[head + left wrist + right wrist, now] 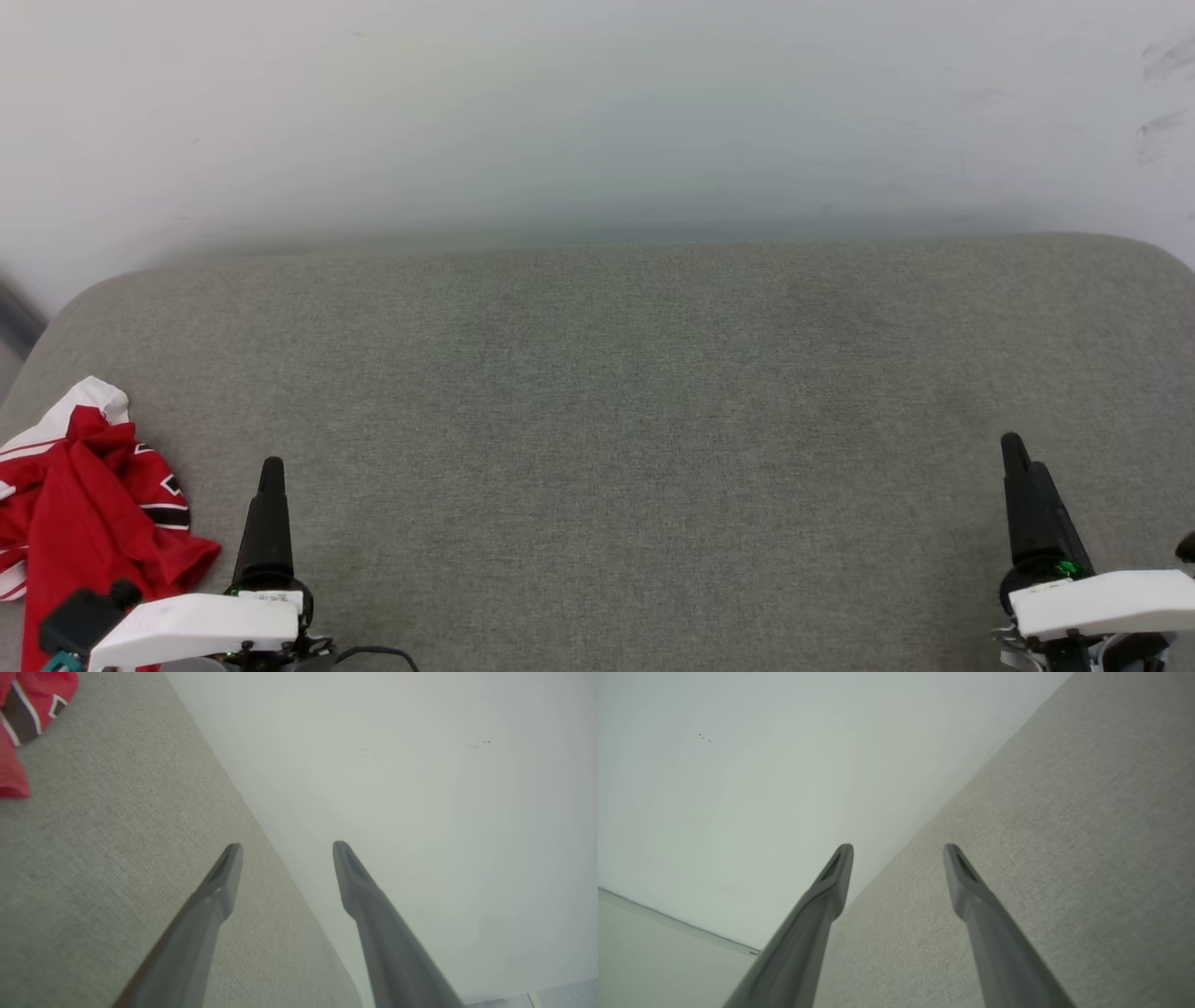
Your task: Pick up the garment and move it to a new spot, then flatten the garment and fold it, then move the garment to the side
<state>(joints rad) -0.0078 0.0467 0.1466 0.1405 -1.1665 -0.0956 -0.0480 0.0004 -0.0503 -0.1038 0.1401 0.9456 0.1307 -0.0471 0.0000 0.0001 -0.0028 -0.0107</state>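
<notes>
Pickup not begun: crumpled red jersey sits at the grey surface's near-left corner beside the released, empty left claw, right claw also released; next move likely needs the left claw reaching left onto the fabric.

Left claw, right claw: long dark tapered fingers; white wrist housings; black cable

Bright, soft, even light. A faint shadow lies where the plain white wall meets the grey woven fabric surface; the wrist views look slightly soft.
</notes>
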